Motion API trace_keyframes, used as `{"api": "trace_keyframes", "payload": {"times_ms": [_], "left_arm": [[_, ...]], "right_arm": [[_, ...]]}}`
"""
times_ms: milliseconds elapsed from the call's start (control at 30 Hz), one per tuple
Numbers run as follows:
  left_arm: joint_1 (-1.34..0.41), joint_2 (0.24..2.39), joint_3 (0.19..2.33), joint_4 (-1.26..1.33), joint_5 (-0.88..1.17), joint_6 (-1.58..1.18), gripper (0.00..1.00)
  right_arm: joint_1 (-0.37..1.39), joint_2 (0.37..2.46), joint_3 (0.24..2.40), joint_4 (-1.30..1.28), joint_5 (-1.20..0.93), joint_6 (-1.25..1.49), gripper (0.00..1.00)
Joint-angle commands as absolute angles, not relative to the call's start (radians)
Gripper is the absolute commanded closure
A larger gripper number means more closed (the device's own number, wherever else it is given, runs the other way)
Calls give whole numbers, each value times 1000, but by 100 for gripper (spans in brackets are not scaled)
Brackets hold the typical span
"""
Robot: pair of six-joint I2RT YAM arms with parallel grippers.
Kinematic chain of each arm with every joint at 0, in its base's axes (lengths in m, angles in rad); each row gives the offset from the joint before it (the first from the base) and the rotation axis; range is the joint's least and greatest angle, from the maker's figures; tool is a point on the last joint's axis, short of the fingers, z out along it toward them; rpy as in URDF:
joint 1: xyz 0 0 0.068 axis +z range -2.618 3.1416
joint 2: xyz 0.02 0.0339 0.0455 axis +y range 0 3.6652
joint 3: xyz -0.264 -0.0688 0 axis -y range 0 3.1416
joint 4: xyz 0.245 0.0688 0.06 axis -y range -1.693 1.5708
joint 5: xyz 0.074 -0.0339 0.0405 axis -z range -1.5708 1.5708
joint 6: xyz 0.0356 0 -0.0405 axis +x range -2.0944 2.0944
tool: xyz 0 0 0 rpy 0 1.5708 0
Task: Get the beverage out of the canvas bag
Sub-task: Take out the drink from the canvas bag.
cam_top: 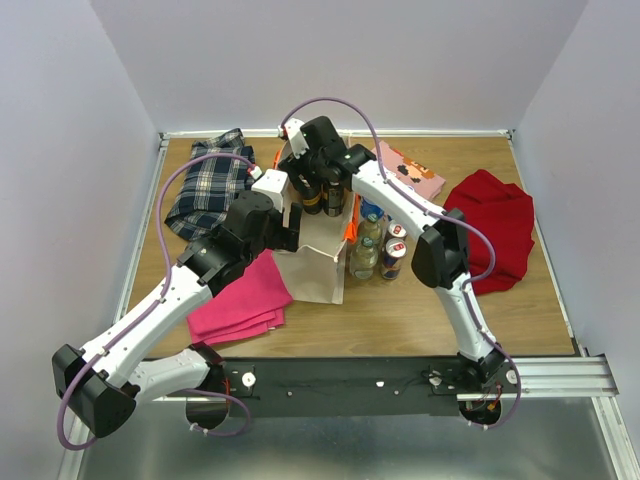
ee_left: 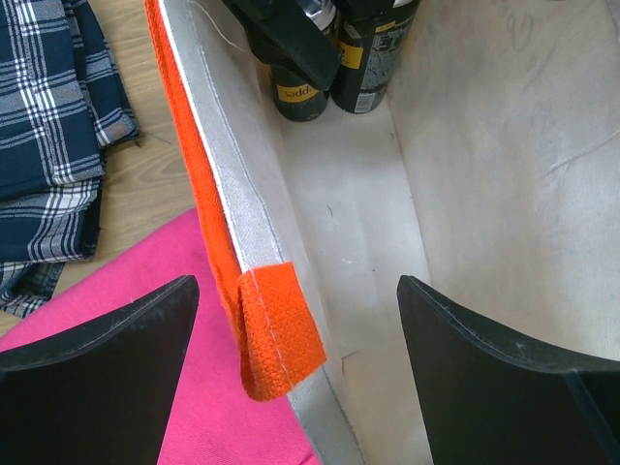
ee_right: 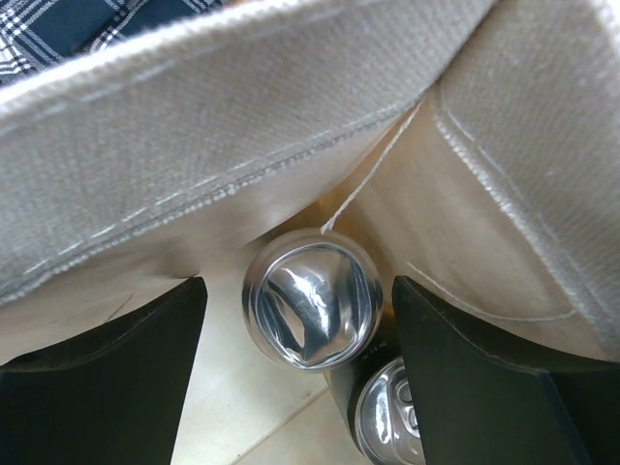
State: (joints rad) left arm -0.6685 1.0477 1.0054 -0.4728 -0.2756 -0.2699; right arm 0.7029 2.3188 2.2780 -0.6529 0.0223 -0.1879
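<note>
Near desk (cam_top: 400, 320) edge, left of centre: folded pink cloth (cam_top: 240, 300). The canvas bag (cam_top: 318, 262) stands mid-desk, hard up against the cloth's right edge. Its mouth is open upward and its long walls run near-to-far.

The left gripper (ee_left: 297, 291) sits over the bag's left long wall with fingers (ee_left: 107, 358) spread wide. One finger is outside above the pink cloth, the other inside the bag. The wall and orange handle (ee_left: 208, 223) run between them with a gap on each side, so nothing is pinched. The handle's sewn end sits right between the tips.

Outside the bag, just beside its right wall, is an upright cluster of clear bottles (cam_top: 364, 255) and small cans (cam_top: 392, 262).

Beverage: two dark cans (cam_top: 312, 197) stand upright side by side on the bag floor at its far end.

The right gripper (ee_right: 300, 291) reaches down into that far end with fingers (ee_right: 107, 378) spread either side of the silver-topped can (ee_right: 310, 302). Bag floor shows between the left finger and the can; the right finger is close beside the can, but no contact is visible. The neighbour can (ee_right: 387, 418) is just beside it, partly under one finger. A loose thread (ee_right: 373, 174) hangs from the bag seam to the can rim.

Far-left corner: plaid cloth (cam_top: 210, 185). Far edge, right of the bag: flat pink printed item (cam_top: 410, 170). Right side of the desk: red cloth (cam_top: 495, 225).
</note>
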Motion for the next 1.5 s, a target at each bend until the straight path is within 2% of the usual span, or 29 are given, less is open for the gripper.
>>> {"api": "trace_keyframes", "payload": {"times_ms": [0, 400, 800, 967, 1200, 1233, 1300, 1333, 1467], "left_arm": [[-664, 1048, 1017, -466, -291, -261, 7], [-663, 1051, 1019, -466, -291, -256, 7], [-663, 1046, 1017, -463, -284, -259, 8], [-663, 1048, 1016, -463, -284, -258, 8], [-663, 1048, 1012, -460, -279, -261, 8], [-663, 1048, 1014, -460, -281, -261, 8], [-663, 1051, 1014, -459, -279, -261, 8], [-663, 1052, 1017, -459, -276, -259, 8], [-663, 1055, 1017, -457, -276, -258, 8]], "right_arm": [[695, 2368, 2275, -664, 45, -169, 16], [693, 2375, 2269, -673, 23, -164, 21], [693, 2382, 2283, -684, 40, -155, 21], [693, 2375, 2276, -678, 29, -156, 28], [693, 2385, 2283, -704, 25, -169, 52], [693, 2387, 2283, -706, 25, -169, 59], [693, 2387, 2284, -707, 25, -172, 67], [693, 2390, 2284, -707, 25, -173, 75], [693, 2387, 2284, -706, 25, -172, 94]]}}
